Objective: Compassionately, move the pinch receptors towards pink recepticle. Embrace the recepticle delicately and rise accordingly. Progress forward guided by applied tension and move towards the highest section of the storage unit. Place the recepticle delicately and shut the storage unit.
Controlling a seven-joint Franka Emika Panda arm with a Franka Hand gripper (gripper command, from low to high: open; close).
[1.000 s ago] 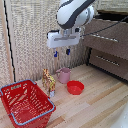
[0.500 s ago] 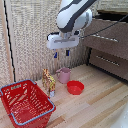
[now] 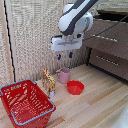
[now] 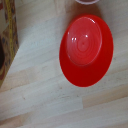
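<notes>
The pale pink mug (image 3: 64, 75) stands upright on the wooden floor, between the toy giraffe and the flat red bowl. My gripper (image 3: 65, 56) hangs well above the mug, apart from it; its two blue-tipped fingers point down, spread, with nothing between them. On the exterior view's right stands the dark brown dresser (image 3: 111, 47), and its top drawer (image 3: 107, 37) with a silver bar handle looks pulled out a little. In the wrist view only a sliver of the mug's rim (image 4: 88, 1) shows at the picture's edge. My fingers are out of that view.
A toy giraffe (image 3: 48, 81) stands beside the mug. The flat red bowl (image 3: 75, 87) lies on the floor and shows in the wrist view (image 4: 86, 49). A red mesh basket (image 3: 25, 103) sits at the exterior view's lower left. A woven screen backs the scene.
The gripper has moved sideways and a little lower. Nothing else has moved.
</notes>
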